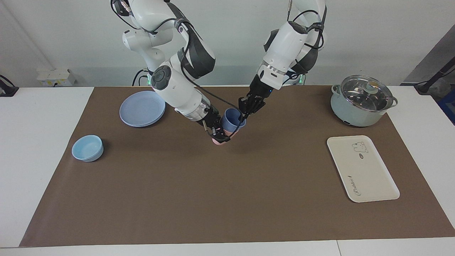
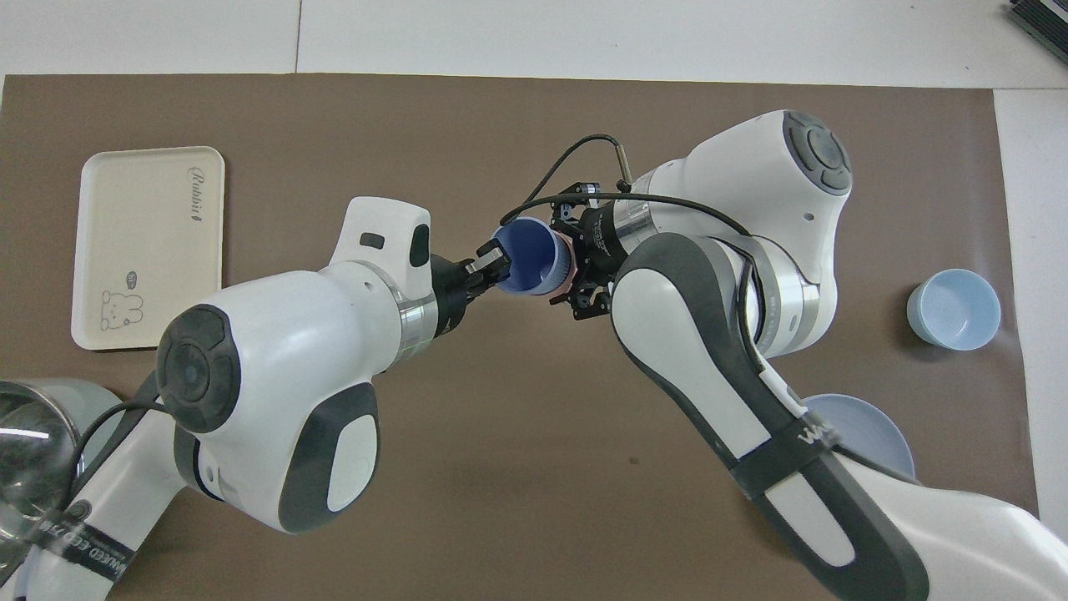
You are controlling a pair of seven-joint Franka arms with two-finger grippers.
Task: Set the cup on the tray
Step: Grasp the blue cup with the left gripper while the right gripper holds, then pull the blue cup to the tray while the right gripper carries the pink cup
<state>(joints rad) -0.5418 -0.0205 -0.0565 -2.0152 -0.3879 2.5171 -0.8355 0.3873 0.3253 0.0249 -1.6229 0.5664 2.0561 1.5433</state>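
Observation:
The periwinkle-blue cup sits nested in a salmon-pink cup, both tilted and raised over the middle of the brown mat. My right gripper is shut on the pink cup's lower part. Reaching in from the tray's end, my left gripper is shut on the blue cup's rim, one finger inside and one outside. The cream tray lies flat toward the left arm's end of the table, with nothing on it.
A round blue plate and a low light-blue bowl lie toward the right arm's end. A lidded pot stands nearer to the robots than the tray.

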